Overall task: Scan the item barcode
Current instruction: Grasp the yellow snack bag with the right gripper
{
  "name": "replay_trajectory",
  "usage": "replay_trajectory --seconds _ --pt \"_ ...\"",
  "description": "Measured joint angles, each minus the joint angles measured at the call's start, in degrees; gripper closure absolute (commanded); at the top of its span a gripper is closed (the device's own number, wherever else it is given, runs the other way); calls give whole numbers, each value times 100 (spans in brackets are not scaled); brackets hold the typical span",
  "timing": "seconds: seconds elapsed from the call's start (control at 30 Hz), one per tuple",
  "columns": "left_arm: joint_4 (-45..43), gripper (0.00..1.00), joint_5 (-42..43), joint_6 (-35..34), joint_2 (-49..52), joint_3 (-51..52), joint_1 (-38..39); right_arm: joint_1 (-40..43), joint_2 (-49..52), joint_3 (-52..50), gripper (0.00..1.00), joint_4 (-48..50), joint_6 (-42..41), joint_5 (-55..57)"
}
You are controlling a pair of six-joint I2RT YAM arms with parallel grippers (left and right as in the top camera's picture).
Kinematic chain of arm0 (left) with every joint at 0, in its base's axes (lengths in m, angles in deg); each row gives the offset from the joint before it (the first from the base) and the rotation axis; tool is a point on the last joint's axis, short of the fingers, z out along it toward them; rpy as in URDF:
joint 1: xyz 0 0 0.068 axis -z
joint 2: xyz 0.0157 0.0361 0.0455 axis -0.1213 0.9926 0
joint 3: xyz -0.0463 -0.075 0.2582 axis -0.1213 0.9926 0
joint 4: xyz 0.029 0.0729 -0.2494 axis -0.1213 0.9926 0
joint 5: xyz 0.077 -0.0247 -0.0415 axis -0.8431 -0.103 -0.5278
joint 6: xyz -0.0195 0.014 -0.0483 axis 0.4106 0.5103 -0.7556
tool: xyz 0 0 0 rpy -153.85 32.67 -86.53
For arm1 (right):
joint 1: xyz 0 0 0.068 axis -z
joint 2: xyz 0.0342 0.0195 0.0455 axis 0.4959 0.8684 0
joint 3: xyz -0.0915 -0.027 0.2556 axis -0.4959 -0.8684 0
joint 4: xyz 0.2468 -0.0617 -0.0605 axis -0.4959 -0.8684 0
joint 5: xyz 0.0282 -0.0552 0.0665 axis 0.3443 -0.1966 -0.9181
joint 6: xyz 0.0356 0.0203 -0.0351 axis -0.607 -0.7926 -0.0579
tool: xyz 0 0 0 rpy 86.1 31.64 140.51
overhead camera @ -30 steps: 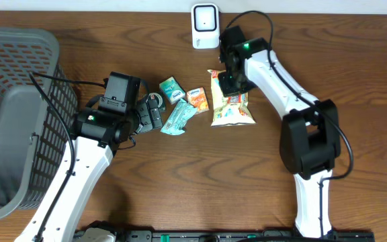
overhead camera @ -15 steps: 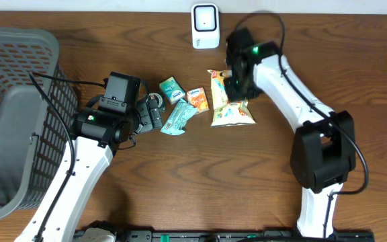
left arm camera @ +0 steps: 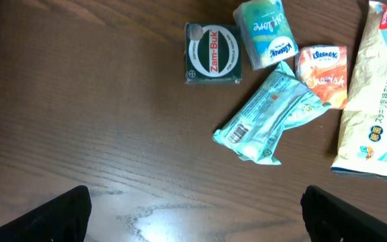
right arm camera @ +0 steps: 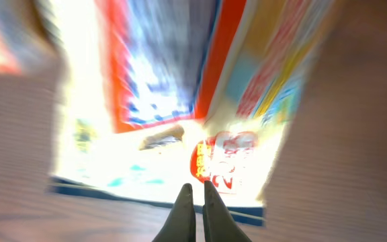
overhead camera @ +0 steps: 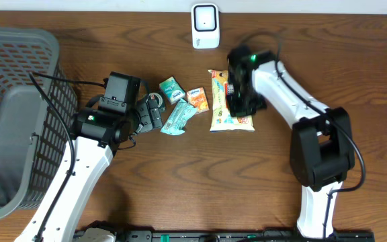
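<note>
Swung nearer since a second ago, the right gripper [right arm camera: 198, 202] hangs low over the bag [overhead camera: 219, 101], fingertips pressed together; the bag lies flat on the table [overhead camera: 355, 67], beside the packets [overhead camera: 178, 117], just ahead of the tips.

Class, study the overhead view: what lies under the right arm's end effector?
The yellow snack bag lies under the shut right end effector. The arm covers part of the bag; whether they touch cannot be told.
</note>
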Motion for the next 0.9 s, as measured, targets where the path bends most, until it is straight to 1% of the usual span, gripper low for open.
replay_trajectory --seconds 0.07,0.13,0.3,0.4,0.47,0.73,0.9 --pt "-2 2 2 0 0 0 0 50 -2 621 98 -13 31 11" --pt "0 2 2 0 0 0 0 92 -17 1021 93 105 35 26" --pt "0 2 2 0 0 0 0 105 -79 1198 92 643 74 26" --pt "0 2 2 0 0 0 0 107 -76 1056 93 922 68 28" --pt "-2 2 0 0 0 0 0 105 -72 844 99 1169 52 26" --pt "-2 2 0 0 0 0 0 107 136 -560 98 2288 -166 42" --pt "0 2 2 0 0 0 0 116 129 -667 99 2356 -214 83"
